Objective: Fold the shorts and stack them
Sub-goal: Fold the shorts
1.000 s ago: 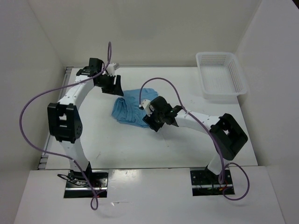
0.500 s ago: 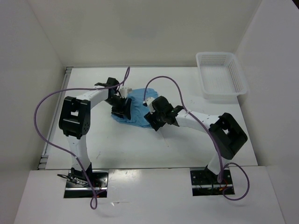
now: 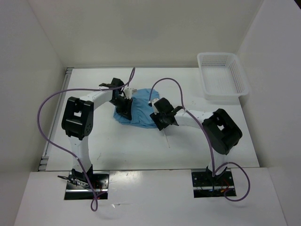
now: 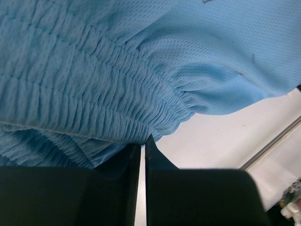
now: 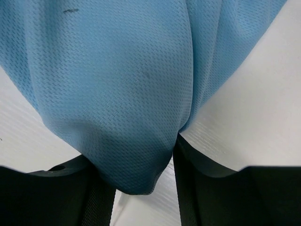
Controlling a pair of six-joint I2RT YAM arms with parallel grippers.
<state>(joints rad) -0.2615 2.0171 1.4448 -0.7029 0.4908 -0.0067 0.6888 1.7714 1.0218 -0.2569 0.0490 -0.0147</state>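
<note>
Table (image 3: pixel 141 146) with shorts (image 3: pixel 140 113), basket (image 3: pixel 225 98) well apart

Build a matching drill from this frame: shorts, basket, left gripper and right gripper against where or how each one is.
Column A
1. shorts
2. basket
3. left gripper
4. right gripper

Column B
a. at the far right corner of the table
b. jaws almost together at the gathered waistband
c. bunched up mid-table
d. jaws apart around a thick fold of cloth

Pairs: 1-c, 2-a, 3-b, 4-d
</note>
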